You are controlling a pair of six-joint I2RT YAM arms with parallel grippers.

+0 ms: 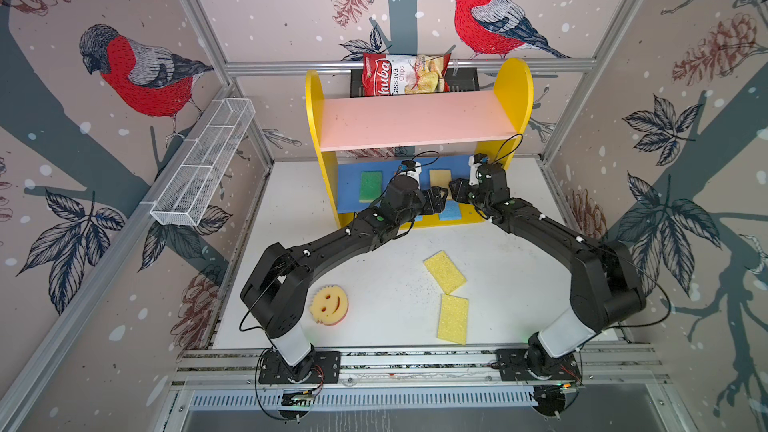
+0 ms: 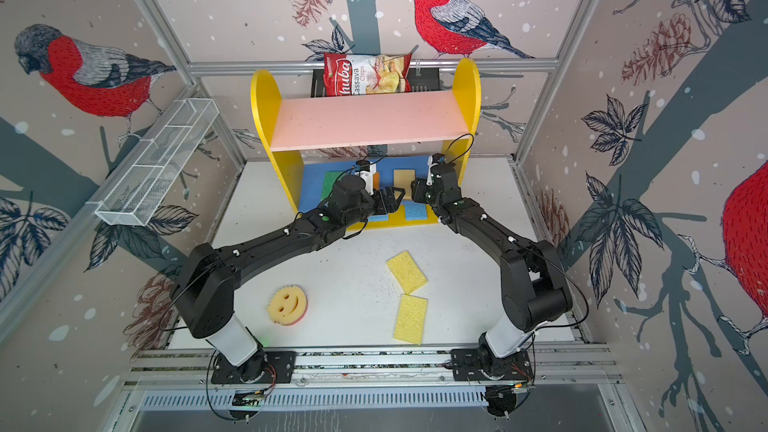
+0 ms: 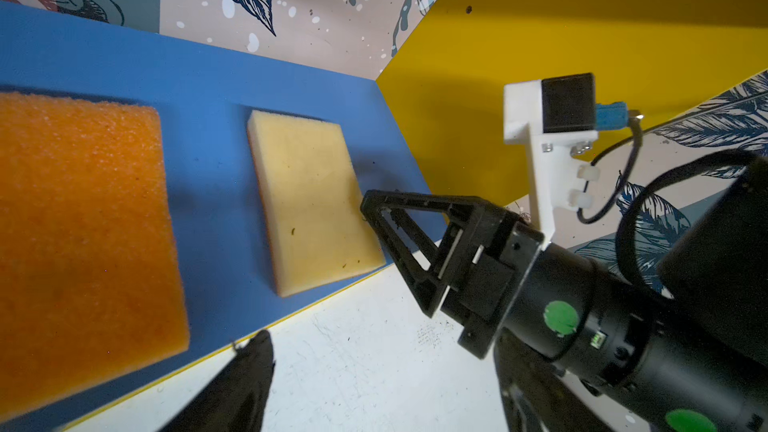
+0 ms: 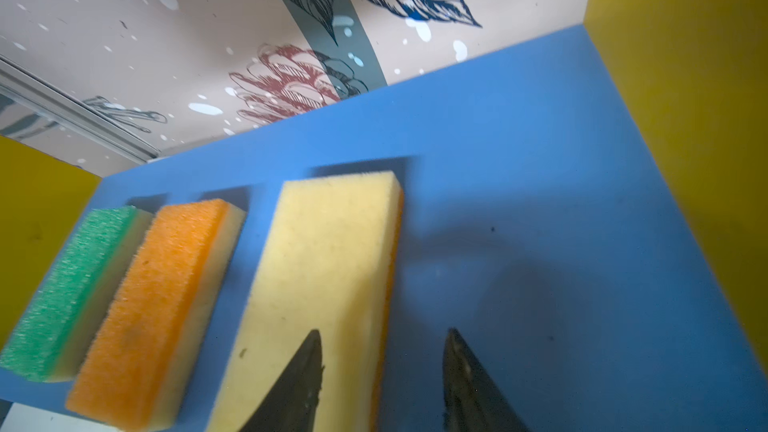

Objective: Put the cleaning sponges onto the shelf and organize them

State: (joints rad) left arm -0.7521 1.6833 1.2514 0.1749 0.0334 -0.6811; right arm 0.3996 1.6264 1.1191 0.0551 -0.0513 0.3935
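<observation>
Three sponges lie flat in a row on the blue middle board (image 4: 519, 139) of the shelf (image 1: 513, 89). We see the green sponge (image 1: 370, 186) nearest the left side panel, the orange sponge (image 3: 83, 222) in the middle and the tan sponge (image 3: 311, 201) toward the right, each apart from its neighbour. One level down, a light blue sponge (image 1: 450, 211) rests on the yellow base (image 1: 449, 224).

Both arms reach toward the middle level from the front. The right gripper (image 4: 383, 338) sits at the front end of the tan sponge with its jaws partly parted. In the right wrist view one of its fingers (image 4: 299, 380) hangs over the sponge's top face and the other over bare blue board beside it, and we see nothing clamped between them. The left gripper (image 1: 439, 199) hovers at the board's front edge, its jaws wide apart and empty. The two grippers are close together.

On the white bench (image 1: 374, 268), well apart from the shelf, we count three more. The far yellow sponge (image 1: 444, 272) lies askew. The near yellow sponge (image 1: 453, 319) lies closer to the arm bases, their corners almost touching. The round smiley sponge (image 1: 329, 304) lies face up beside the left arm's base.
</observation>
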